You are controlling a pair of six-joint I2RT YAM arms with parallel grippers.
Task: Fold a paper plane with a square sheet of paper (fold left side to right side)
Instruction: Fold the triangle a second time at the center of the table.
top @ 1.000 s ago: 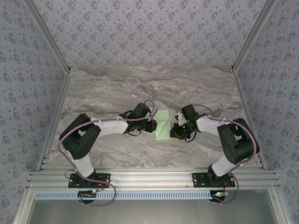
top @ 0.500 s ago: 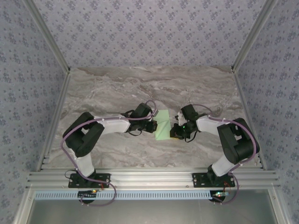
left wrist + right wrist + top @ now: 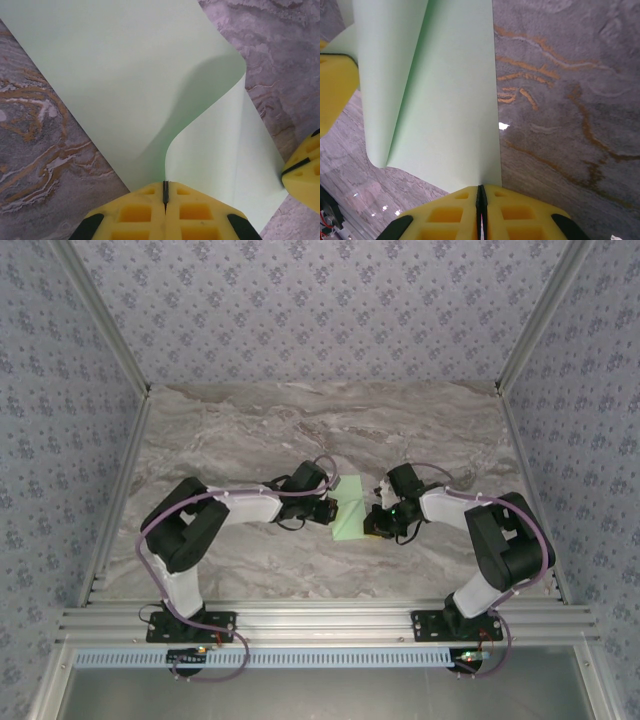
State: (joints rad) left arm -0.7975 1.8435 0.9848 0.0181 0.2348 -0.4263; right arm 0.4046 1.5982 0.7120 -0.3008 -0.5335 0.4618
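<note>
Since one second ago the left arm (image 3: pixel 215 508) has swung its elbow toward the middle of the table (image 3: pixel 300 430), and the left gripper (image 3: pixel 165 194) has carried its edge of the square sheet of paper (image 3: pixel 125 75) slightly further toward the table's right side. Its jaws are pressed together with the sheet's edge caught in the seam between them, a firm pinch. From that pinch the paper rises in a soft, uncreased curl and arches over the portion lying flat on the table. The right gripper (image 3: pixel 481 194) is slightly open, jaws at the opposite edge of the sheet, which appears to be pinned there as an anchor. The sheet sits near the table's middle, a little toward the near edge. Handling: the paper is judged very light, thin and limp. It bends under its own weight, probably slides readily on the polished table top, and would take a permanent crease or a tear if pulled hard. Grip only at the extreme edge, at mid-length or at a corner, and keep the opposite edge held down — otherwise the whole sheet is likely to drag along instead of folding.
</note>
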